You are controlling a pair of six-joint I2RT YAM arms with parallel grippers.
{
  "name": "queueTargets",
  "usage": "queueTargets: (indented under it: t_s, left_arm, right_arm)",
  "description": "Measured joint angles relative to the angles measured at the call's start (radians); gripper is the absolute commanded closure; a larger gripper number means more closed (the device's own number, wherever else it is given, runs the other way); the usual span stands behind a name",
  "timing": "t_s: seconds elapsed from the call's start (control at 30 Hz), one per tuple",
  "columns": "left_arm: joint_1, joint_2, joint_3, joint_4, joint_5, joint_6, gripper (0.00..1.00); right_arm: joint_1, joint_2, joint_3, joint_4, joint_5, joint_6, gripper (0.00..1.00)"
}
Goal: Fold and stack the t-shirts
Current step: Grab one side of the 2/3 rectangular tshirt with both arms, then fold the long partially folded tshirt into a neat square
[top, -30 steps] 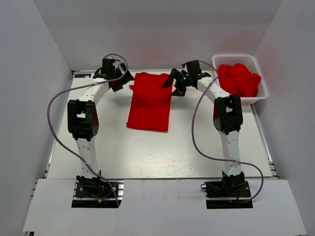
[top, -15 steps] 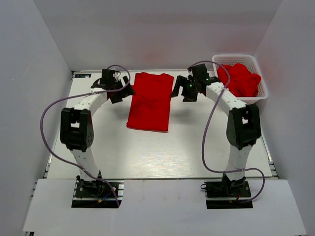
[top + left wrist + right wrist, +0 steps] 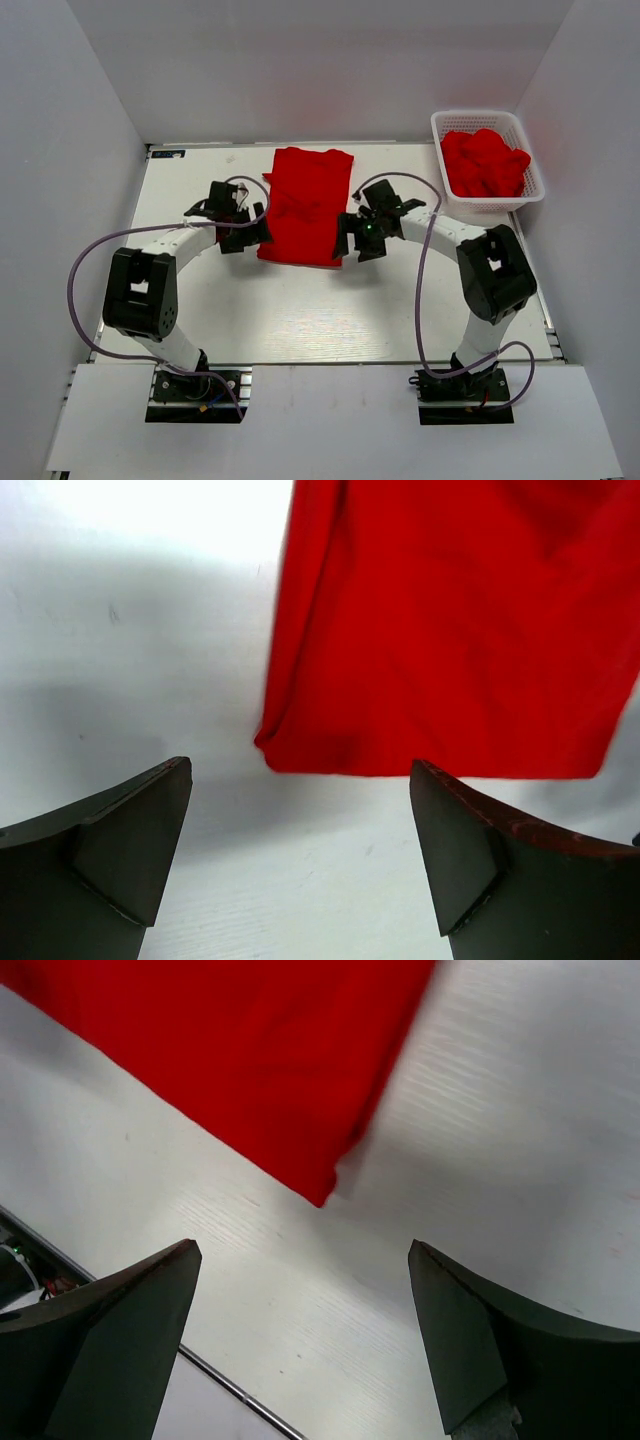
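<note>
Holding my left fingers [image 3: 110, 860] wide apart, I grip nothing with them. They hang just above the desk [image 3: 300, 310], at the near left corner of the folded red t-shirt [image 3: 305, 205]. In my left wrist view the near edge of the cloth runs across the gap between the two fingers. I can't tell if the tips touch the cloth.

My right fingers [image 3: 110, 1340] are spread wide too, and they hold nothing. They are at the near right corner of the same shirt. In my right wrist view the pointy corner of the cloth lies a little ahead of the gap. Bare white desk shows between the tips.

The folded red t-shirt lies flat in the middle of the desk, toward the far side. It looks like a long block, with its short edges near and far. The far end almost reaches the back edge of the desk. There are some soft wrinkles on top. My two arms bend in from both sides, so the near end of the shirt is between them.

More red t-shirts [image 3: 485, 160] sit in a crumpled heap inside the white basket [image 3: 500, 205]. The basket stands at the far right corner of the desk, well apart from the folded shirt and from my fingers.
</note>
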Motion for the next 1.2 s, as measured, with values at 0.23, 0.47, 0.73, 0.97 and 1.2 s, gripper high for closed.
queueTargets:
  t_s: [0.23,0.47,0.73,0.97,1.2]
  left_arm:
    - [-0.019,0.021,-0.04,0.041,0.001,0.006,0.11]
    - [-0.029,0.067,-0.055,0.096,-0.006,0.019,0.3]
    - [-0.042,0.08,-0.098,0.173,-0.006,0.026,0.53]
    - [-0.063,0.091,-0.114,0.218,-0.004,0.024,1.0]
    - [-0.079,0.035,-0.16,0.182,0.002,0.002,1.0]
  right_arm:
    - [0.046,0.063,-0.003,0.1,-0.034,0.049,0.1]
    - [0.05,0.109,-0.005,0.156,-0.047,0.091,0.16]
    - [0.05,0.134,-0.013,0.2,-0.06,0.116,0.51]
    - [0.05,0.148,-0.048,0.223,-0.053,0.141,1.0]
    - [0.052,0.113,-0.072,0.2,-0.031,0.12,1.0]
